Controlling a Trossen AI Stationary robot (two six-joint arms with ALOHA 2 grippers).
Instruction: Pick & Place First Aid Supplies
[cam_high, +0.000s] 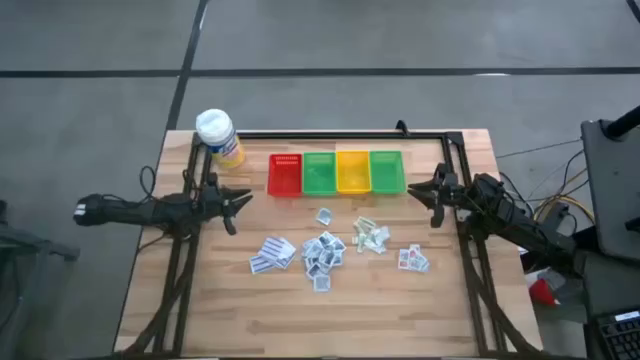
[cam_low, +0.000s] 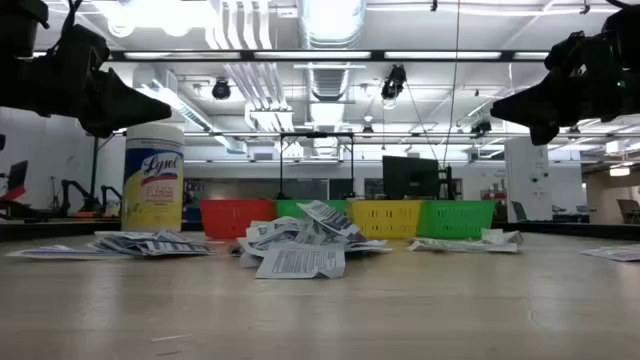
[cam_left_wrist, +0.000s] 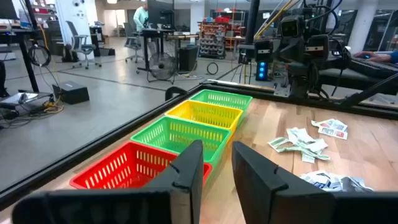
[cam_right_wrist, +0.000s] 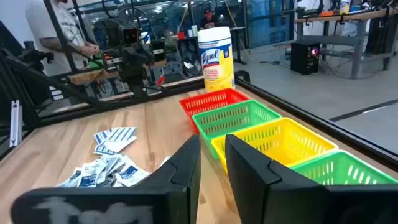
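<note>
Since both arms waited high with jaws a little apart and empty, the right gripper needed to drop straight onto one packet, while the left gripper kept clear.

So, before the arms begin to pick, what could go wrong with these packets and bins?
1. The packets in the middle pile overlap, so the fingers may lift several together or scatter them.
2. The four bins stand side by side and touching, so a dropped packet could fall in the wrong colour.
3. The yellow bottle stands close to the left gripper, which may knock it when swinging.
</note>
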